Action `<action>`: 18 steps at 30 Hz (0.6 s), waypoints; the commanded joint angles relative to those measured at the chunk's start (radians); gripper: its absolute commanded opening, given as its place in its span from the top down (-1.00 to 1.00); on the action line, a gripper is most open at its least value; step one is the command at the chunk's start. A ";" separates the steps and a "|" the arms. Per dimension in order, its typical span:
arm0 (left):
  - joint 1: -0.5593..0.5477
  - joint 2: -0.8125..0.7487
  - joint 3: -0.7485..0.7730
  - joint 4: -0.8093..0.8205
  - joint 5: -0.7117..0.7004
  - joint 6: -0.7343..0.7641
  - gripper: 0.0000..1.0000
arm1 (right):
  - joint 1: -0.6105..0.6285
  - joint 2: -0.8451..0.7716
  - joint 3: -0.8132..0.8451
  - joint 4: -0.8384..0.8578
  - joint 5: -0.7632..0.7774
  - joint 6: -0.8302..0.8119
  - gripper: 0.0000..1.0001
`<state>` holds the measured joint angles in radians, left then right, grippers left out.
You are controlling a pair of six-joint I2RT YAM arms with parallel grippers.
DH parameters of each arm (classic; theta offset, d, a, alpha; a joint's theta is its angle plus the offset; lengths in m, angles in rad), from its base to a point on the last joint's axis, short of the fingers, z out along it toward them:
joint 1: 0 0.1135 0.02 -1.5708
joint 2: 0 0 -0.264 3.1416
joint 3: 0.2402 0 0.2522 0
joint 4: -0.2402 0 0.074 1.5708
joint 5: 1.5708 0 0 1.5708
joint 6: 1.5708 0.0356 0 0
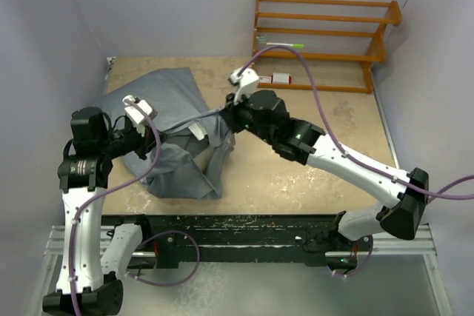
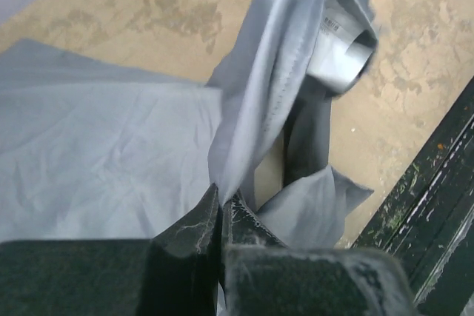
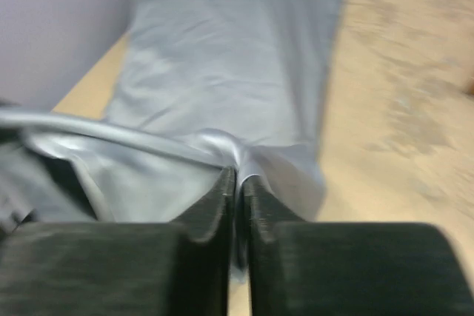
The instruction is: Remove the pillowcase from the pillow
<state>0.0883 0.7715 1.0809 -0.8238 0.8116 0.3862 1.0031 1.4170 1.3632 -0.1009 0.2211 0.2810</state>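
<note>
- Scuffed black fingers of my left gripper (image 2: 221, 199) are pinched tight on a fold of the pillowcase (image 2: 111, 153), a limp, wrinkled blue-grey cloth.
- My right gripper (image 3: 238, 180) is clamped the same way, its fingers almost meeting on a bunched ridge of that cloth.
- Most of the cloth lies in a soft heap on the worn tan table (image 1: 311, 175), left of centre.
- The pillow is hidden from me under the cover, and the right wrist view is blurred.

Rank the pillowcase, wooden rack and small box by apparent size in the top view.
Largest, unranked: pillowcase and wooden rack. They have a similar spread, and the rack sits farther back.
Smallest: small box, clearly.
</note>
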 commanded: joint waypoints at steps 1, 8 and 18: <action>-0.011 0.090 -0.035 0.017 0.004 0.013 1.00 | -0.118 -0.079 -0.028 -0.080 0.272 0.119 0.44; -0.231 0.264 -0.079 0.116 -0.071 -0.048 1.00 | -0.017 -0.269 -0.231 -0.118 0.365 0.371 -0.37; -0.270 0.367 0.075 0.070 -0.140 0.023 1.00 | 0.263 -0.273 -0.561 0.120 0.280 0.783 -0.32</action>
<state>-0.1688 1.1255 1.0660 -0.7654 0.6937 0.3645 1.2366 1.0470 0.8673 -0.1307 0.5198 0.8558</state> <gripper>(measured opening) 0.009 0.671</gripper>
